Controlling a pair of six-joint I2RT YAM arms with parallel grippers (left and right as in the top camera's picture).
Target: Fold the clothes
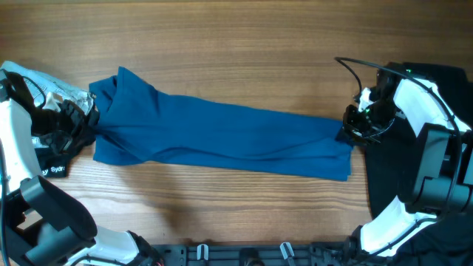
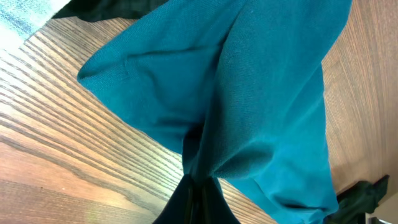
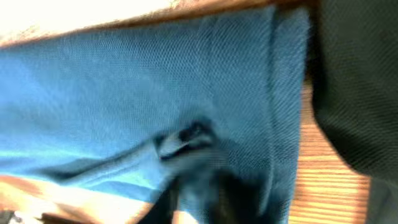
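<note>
A blue garment (image 1: 222,133) lies stretched in a long band across the wooden table. My left gripper (image 1: 90,125) is shut on its left end; in the left wrist view the blue cloth (image 2: 249,106) bunches into the closed jaws (image 2: 198,186). My right gripper (image 1: 349,131) is at the garment's right end. In the right wrist view the blue cloth (image 3: 155,93) covers the blurred jaws (image 3: 211,193), which are still closing on it.
A black garment (image 1: 436,81) lies at the table's right side under the right arm. A pale cloth and a black printed garment (image 1: 55,166) lie at the left edge. The wooden table (image 1: 236,44) shows above and below the blue garment.
</note>
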